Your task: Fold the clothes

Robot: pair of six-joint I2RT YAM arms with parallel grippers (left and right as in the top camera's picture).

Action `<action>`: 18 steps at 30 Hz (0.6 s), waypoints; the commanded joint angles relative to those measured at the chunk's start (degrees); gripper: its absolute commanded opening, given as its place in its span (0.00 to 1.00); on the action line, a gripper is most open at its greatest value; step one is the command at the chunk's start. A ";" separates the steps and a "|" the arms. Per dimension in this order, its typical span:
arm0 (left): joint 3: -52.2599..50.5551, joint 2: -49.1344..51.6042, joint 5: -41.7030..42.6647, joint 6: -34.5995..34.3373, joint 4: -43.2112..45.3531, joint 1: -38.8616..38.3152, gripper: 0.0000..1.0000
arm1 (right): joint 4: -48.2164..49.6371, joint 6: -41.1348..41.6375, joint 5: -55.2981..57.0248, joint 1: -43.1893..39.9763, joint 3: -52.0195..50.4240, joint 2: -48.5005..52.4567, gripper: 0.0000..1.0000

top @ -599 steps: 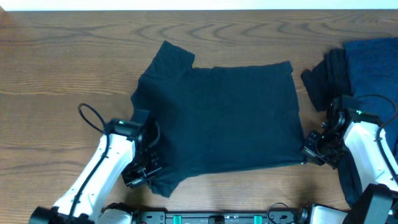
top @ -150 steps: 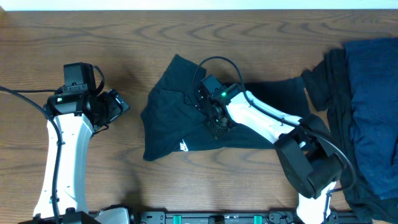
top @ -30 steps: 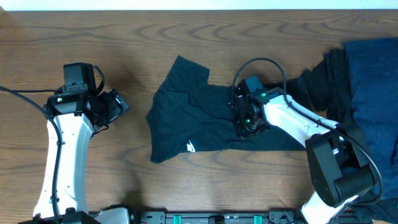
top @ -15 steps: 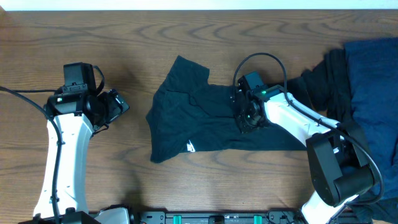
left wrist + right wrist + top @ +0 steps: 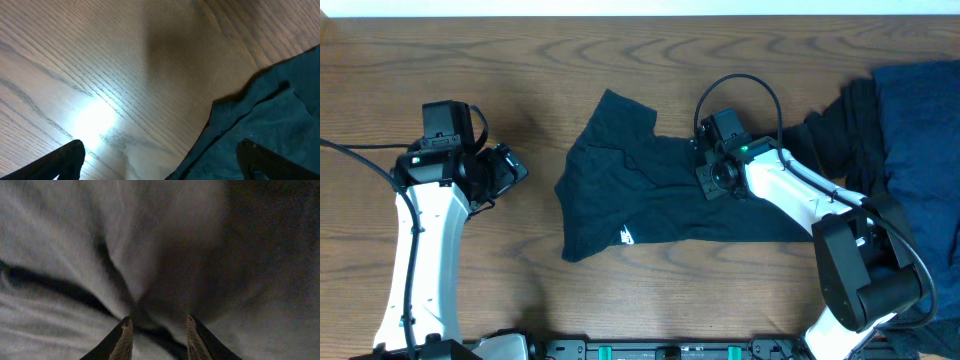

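Observation:
A black T-shirt [image 5: 620, 205] lies half folded and rumpled mid-table, its small white logo [image 5: 627, 236] near the front edge. My right gripper [image 5: 712, 182] hovers over the shirt's right part. In the right wrist view its fingertips [image 5: 126, 330] stand a little apart, and a raised ridge of the shirt's fabric [image 5: 165, 245] runs between them without being pinched. My left gripper [image 5: 510, 170] is wide open above bare wood, left of the shirt. In the left wrist view [image 5: 161, 150] a shirt sleeve edge [image 5: 270, 110] fills the lower right.
More clothes are heaped at the table's right edge: a navy garment [image 5: 920, 130] and a black one [image 5: 840, 135] that reaches toward the shirt. The right arm's cable [image 5: 740, 85] loops above the shirt. Bare wood [image 5: 520, 290] surrounds the left arm.
The right gripper's jaws have spread and let the fabric go, and the wrist has drawn slightly toward the table's back. The shirt and the left arm have not moved in the last second.

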 commanded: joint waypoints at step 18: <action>0.26 -0.07 -0.50 -0.07 -0.15 0.15 0.98 | -29.00 11.13 1.16 -4.28 2.71 -10.99 0.17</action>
